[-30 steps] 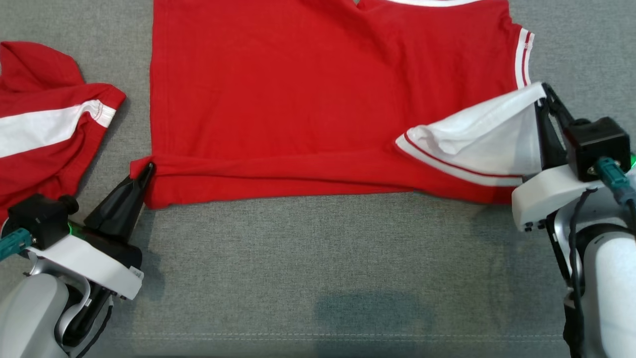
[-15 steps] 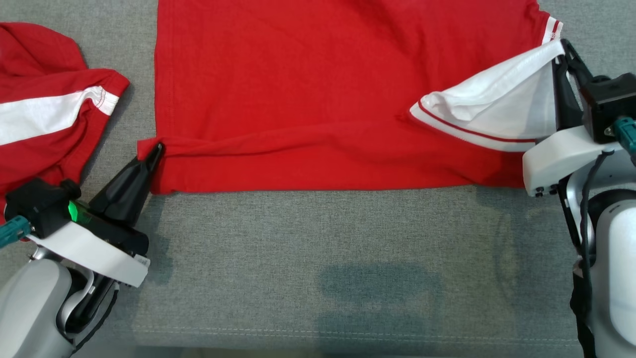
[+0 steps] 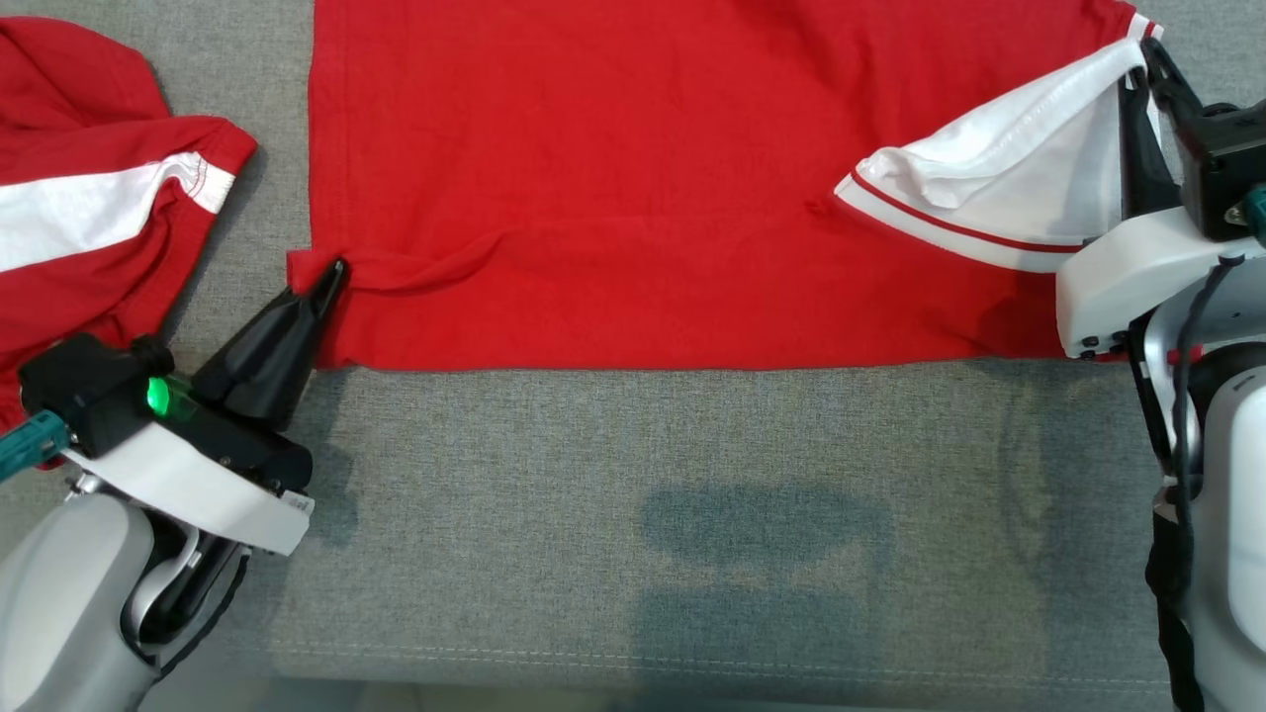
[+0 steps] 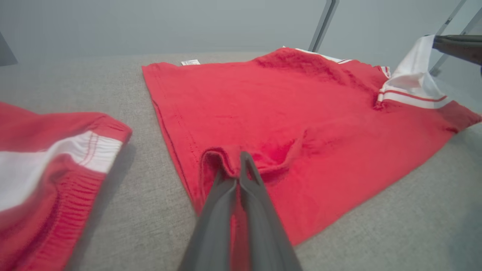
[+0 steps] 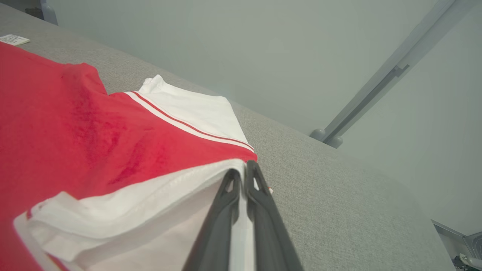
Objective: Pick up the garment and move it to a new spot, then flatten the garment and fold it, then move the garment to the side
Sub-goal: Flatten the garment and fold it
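Lying flat toward the far edge of the grey surface (image 3: 692, 494): one red garment (image 3: 613, 178) with white striped sleeves. The left pincer (image 3: 333, 269) is closed on its near-left hem corner, and the right pincer (image 3: 1149, 47) is closed on a lifted white sleeve. One second red-and-white cloth (image 3: 89, 198) lies at the left edge.

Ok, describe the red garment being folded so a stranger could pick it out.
On the grey cloth surface, the red T-shirt lies spread flat in the middle. The left gripper pinches its hem corner and the right gripper holds its white sleeve. The other red garment, to its left, is crumpled.
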You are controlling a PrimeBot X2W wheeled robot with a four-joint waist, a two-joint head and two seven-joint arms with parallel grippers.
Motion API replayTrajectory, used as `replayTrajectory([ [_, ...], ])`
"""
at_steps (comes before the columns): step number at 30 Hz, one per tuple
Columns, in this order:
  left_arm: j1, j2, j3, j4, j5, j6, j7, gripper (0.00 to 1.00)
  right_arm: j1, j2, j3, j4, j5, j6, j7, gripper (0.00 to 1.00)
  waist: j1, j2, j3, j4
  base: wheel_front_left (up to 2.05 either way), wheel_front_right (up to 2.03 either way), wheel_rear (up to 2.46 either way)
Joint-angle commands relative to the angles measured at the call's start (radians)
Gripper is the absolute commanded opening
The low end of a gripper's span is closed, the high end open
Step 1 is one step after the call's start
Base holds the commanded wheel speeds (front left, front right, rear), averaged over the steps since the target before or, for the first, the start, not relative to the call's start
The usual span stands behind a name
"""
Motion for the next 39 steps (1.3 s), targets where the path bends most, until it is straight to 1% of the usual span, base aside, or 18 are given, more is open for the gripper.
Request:
replayTrajectory([
  [1,-0.045,0.046,0.048,-0.032,0.004,0.000,-0.006,1.00,-0.005,0.009,0.009,-0.023,0.021,0.003,-0.003,1.00,0.0000,0.0000,0.000,0.000,0.00,0.00,0.00],
  [6,-0.029,0.028,0.089,-0.049,0.008,0.000,-0.006,1.00,0.016,0.009,-0.016,-0.018,0.025,0.003,-0.034,1.00,0.0000,0.0000,-0.016,0.001,0.00,0.00,0.00],
  [9,-0.003,0.017,0.109,-0.030,0.018,0.000,-0.006,1.00,0.047,0.009,-0.033,-0.025,0.050,0.003,-0.065,1.00,0.0000,0.0000,-0.042,0.000,0.00,0.00,0.00],
  [12,0.029,0.001,0.118,-0.003,0.031,0.000,-0.006,1.00,0.104,0.009,-0.039,-0.017,0.090,0.003,-0.109,1.00,0.0000,0.0000,-0.076,-0.003,0.00,0.00,0.00],
  [18,0.096,-0.036,0.140,0.046,0.049,0.000,-0.006,1.00,0.240,0.009,-0.054,0.041,0.147,0.003,-0.208,1.00,0.0000,0.0000,-0.148,-0.014,0.00,0.00,0.00],
  [23,0.149,-0.070,0.160,0.074,0.065,0.000,-0.006,1.00,0.320,0.009,-0.092,0.129,0.223,0.003,-0.296,1.00,0.0000,0.0000,-0.196,-0.021,0.00,0.00,0.00],
  [24,0.149,-0.070,0.160,0.074,0.065,0.000,-0.006,1.00,0.320,0.009,-0.092,0.129,0.223,0.003,-0.296,1.00,0.0000,0.0000,-0.196,-0.021,0.00,0.00,0.00],
  [25,0.164,-0.079,0.160,0.078,0.075,0.000,-0.006,1.00,0.337,0.009,-0.113,0.176,0.263,0.003,-0.334,1.00,0.0000,0.0000,-0.207,-0.021,0.00,0.00,0.00],
  [31,0.198,-0.090,0.165,0.081,0.091,0.000,-0.006,1.00,0.345,0.009,-0.146,0.321,0.362,0.003,-0.439,1.00,0.0000,0.0000,-0.216,-0.019,0.00,0.00,0.00],
  [33,0.204,-0.090,0.165,0.081,0.093,0.000,-0.006,1.00,0.334,0.009,-0.145,0.376,0.411,0.003,-0.476,1.00,0.0000,0.0000,-0.215,-0.016,0.00,0.00,0.00],
  [39,0.206,-0.088,0.160,0.082,0.096,0.000,-0.006,1.00,0.288,0.009,-0.104,0.524,0.495,0.003,-0.568,1.00,0.0000,0.0000,-0.210,-0.006,0.00,0.00,0.00],
])
